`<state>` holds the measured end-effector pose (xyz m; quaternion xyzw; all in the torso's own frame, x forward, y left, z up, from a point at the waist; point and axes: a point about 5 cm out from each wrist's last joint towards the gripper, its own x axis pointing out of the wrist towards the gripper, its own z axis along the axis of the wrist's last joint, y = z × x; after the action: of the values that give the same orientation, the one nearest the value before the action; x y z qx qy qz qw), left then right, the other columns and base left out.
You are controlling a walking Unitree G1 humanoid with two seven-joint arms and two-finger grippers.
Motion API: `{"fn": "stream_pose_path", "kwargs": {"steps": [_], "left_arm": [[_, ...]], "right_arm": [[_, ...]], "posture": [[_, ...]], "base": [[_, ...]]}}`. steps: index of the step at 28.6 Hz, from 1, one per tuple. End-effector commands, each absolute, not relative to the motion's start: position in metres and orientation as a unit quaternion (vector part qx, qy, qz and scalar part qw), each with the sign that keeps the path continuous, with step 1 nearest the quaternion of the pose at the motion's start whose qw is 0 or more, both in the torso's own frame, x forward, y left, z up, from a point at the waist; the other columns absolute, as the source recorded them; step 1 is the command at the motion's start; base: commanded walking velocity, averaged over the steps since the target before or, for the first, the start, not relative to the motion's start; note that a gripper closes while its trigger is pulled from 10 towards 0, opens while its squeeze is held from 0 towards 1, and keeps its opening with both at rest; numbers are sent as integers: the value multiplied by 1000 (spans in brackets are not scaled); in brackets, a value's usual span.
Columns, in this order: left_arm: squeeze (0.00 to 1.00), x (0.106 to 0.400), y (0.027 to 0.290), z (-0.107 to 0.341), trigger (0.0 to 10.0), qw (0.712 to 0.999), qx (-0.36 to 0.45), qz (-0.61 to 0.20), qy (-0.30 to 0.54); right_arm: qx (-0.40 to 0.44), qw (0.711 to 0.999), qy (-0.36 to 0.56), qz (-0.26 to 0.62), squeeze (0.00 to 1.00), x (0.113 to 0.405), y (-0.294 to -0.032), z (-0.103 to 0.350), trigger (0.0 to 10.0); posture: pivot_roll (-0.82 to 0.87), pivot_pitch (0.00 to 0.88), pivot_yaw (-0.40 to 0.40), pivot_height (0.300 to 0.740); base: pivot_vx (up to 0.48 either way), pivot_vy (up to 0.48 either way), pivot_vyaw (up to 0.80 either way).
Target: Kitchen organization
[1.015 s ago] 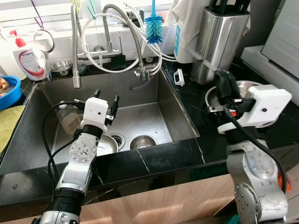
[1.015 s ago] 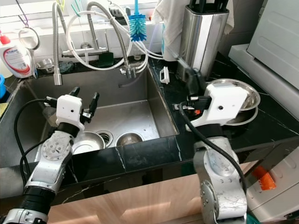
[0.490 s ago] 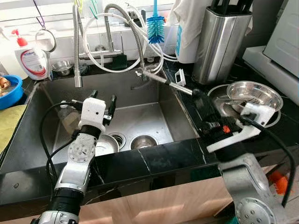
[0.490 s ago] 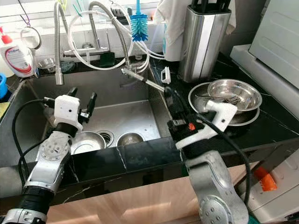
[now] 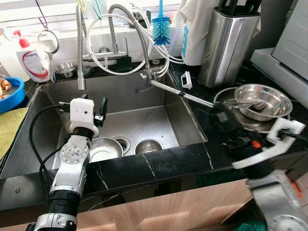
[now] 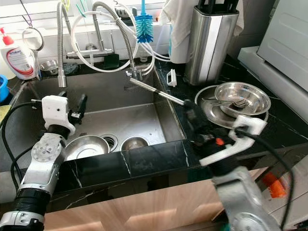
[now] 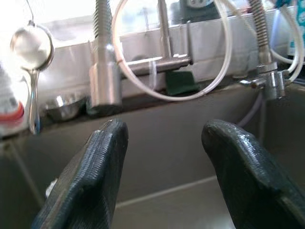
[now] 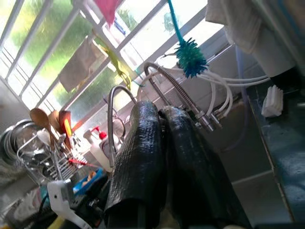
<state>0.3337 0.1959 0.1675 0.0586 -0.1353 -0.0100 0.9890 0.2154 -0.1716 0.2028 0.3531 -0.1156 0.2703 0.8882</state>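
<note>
as it drops, right gripper nears sink — shut.

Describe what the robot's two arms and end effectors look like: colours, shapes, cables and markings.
Both arms are silver metal with round, disc-like joints. Each wrist carries a white boxy housing. A black cable loops alongside the left arm; another runs along the right. The left end effector and right end effector each have two long black fingers with a ribbed texture. A small orange-red mark sits by the right wrist.
</note>
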Motion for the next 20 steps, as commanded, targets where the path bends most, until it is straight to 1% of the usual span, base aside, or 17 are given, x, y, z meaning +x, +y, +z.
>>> {"fn": "stream_pose_path", "kwargs": {"steps": [1,4,5,7,8,9,10,11,12,13,15,17,18,19,20], "left_arm": [[0,339,201,171,10000,992,22,-12,-123],[0,342,206,174,10000,993,-39,-18,-110],[0,344,208,177,10000,992,-73,-24,-104],[0,345,208,179,10000,989,-100,-35,-100],[0,346,205,180,10000,984,-139,-59,-91],[0,346,203,182,10000,982,-149,-74,-89],[0,345,198,185,10000,974,-180,-109,-84],[0,345,198,185,10000,974,-180,-109,-84],[0,343,193,188,10000,962,-215,-146,-81],[0,342,191,189,10000,958,-225,-161,-79],[0,339,187,190,10000,952,-236,-180,-78],[0,334,179,187,10000,940,-259,-213,-64],[0,334,179,187,10000,940,-259,-213,-64],[0,331,175,187,10000,930,-275,-239,-56],[0,329,174,187,10000,926,-280,-246,-56]], "right_arm": [[388,874,-105,273,0,213,-175,196,10000],[417,859,-98,280,0,207,-177,189,10000],[437,846,-95,288,0,202,-178,184,10000],[449,842,-89,285,0,199,-181,177,10000],[466,838,-77,275,0,197,-185,169,10000],[476,833,-74,273,0,195,-186,166,10000],[491,823,-75,276,0,190,-187,164,10000],[491,823,-75,276,0,190,-187,164,10000],[502,813,-79,284,0,187,-186,165,10000],[504,809,-81,292,0,184,-184,166,10000],[497,809,-78,305,0,181,-181,165,10000],[497,810,-70,303,0,178,-181,159,10000],[497,810,-70,303,0,178,-181,159,10000],[499,810,-68,302,0,177,-182,157,10000],[501,808,-69,303,0,176,-183,156,10000]], "posture": [[-100,0,20,740],[-96,0,19,740],[-101,0,19,740],[-100,0,18,740],[-98,0,17,740],[-91,0,16,740],[-91,0,15,740],[-91,0,15,740],[-94,0,18,740],[-94,0,18,740],[-98,0,20,740],[-92,0,21,740],[-92,0,21,740],[-92,0,21,740],[-93,0,22,740]], "base": [[0,0,0],[0,0,0],[0,0,0],[0,0,0],[0,0,0],[0,0,0],[0,0,0],[0,0,0],[0,0,0],[0,0,0],[0,0,0],[0,0,0],[0,0,0],[0,0,0],[0,0,0]]}}
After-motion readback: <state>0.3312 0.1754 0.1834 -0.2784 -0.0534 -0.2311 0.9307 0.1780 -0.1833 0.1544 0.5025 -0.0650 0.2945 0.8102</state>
